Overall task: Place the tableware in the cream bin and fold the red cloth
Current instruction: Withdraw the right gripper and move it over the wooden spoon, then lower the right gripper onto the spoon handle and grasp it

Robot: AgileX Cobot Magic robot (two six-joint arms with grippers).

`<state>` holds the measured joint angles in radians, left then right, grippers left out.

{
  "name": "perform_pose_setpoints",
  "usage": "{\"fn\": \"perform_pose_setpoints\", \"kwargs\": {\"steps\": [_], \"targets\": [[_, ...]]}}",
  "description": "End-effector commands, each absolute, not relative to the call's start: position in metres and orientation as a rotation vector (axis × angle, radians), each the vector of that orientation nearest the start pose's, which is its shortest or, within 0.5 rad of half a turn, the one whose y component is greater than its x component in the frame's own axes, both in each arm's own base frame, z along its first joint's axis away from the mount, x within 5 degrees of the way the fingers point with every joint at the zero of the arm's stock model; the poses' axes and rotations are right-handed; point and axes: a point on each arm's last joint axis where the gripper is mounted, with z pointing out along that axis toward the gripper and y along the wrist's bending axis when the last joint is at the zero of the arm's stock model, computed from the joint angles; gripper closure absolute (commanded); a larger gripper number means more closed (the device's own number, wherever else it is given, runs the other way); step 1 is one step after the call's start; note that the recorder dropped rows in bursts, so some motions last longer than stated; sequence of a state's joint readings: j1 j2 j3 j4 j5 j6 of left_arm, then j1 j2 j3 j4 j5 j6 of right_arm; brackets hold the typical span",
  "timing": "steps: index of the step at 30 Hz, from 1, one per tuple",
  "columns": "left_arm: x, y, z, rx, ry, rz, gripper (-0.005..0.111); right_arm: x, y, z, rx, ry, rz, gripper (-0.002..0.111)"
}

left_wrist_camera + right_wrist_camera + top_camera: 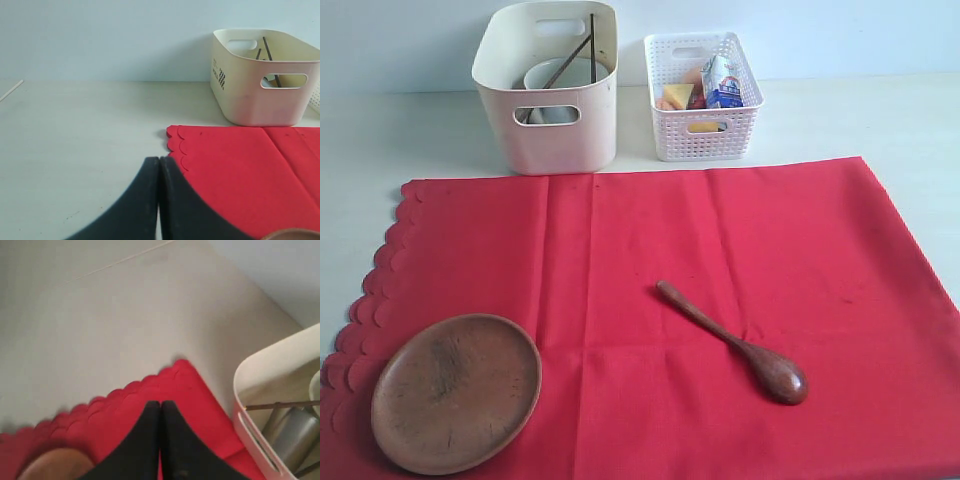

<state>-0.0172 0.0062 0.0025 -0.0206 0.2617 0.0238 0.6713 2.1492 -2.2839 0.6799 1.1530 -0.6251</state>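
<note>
The red cloth (pixel 720 270) lies spread flat with its scalloped edge at the left. On it rest a round wooden plate (pixel 457 392) at the front left and a dark wooden spoon (pixel 735 343) right of centre. The cream bin (pixel 545 120) behind the cloth holds a white bowl (pixel 560 75) and chopsticks (pixel 572 58); the right wrist view shows a steel cup (pixel 290 432) inside it. No arm shows in the exterior view. My left gripper (pixel 159 160) is shut and empty beside the cloth's scalloped edge (pixel 175 145). My right gripper (pixel 160 404) is shut and empty above the cloth (pixel 125 405).
A white lattice basket (pixel 703 95) to the right of the cream bin holds food pieces and a small blue-white carton (pixel 722 82). Bare pale table (pixel 410 130) surrounds the cloth at the left and back.
</note>
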Motion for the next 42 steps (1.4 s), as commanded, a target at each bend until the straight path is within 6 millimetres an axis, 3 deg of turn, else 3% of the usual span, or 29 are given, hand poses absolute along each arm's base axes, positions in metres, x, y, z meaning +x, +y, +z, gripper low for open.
{"fn": "perform_pose_setpoints", "kwargs": {"steps": [1, 7, 11, 19, 21, 24, 30, 32, 36, 42], "targets": [[0.055, -0.002, 0.19, 0.026, 1.739, -0.018, 0.104, 0.329, 0.331, 0.364, -1.461, 1.97, 0.885, 0.108], [0.055, -0.002, 0.19, 0.026, 1.739, -0.018, 0.104, 0.328, 0.314, 0.345, -1.42, 2.098, 0.712, 0.108], [0.055, -0.002, 0.19, 0.026, 1.739, -0.018, 0.104, 0.316, 0.302, 0.334, -1.372, 2.118, 0.682, 0.108], [0.055, -0.002, 0.19, 0.026, 1.739, -0.018, 0.104, 0.277, 0.257, 0.305, -1.236, 2.125, 0.559, 0.108], [0.055, -0.002, 0.19, 0.026, 1.739, -0.018, 0.104, 0.26, 0.241, 0.297, -1.221, 2.285, 0.532, 0.108], [0.055, -0.002, 0.19, 0.026, 1.739, -0.018, 0.104, 0.241, 0.223, 0.268, -1.213, 2.429, 0.506, 0.108], [0.055, -0.002, 0.19, 0.026, 1.739, -0.018, 0.104, 0.218, 0.193, 0.203, -1.032, 2.67, 0.365, 0.108], [0.055, -0.002, 0.19, 0.026, 1.739, -0.018, 0.104, 0.206, 0.191, 0.187, -1.044, 2.699, 0.344, 0.108], [0.055, -0.002, 0.19, 0.026, 1.739, -0.018, 0.104, 0.189, 0.201, 0.174, -1.122, 2.645, 0.339, 0.108], [0.055, -0.002, 0.19, 0.026, 1.739, -0.018, 0.104, 0.193, 0.201, 0.153, -1.114, 2.663, 0.216, 0.108]]}}
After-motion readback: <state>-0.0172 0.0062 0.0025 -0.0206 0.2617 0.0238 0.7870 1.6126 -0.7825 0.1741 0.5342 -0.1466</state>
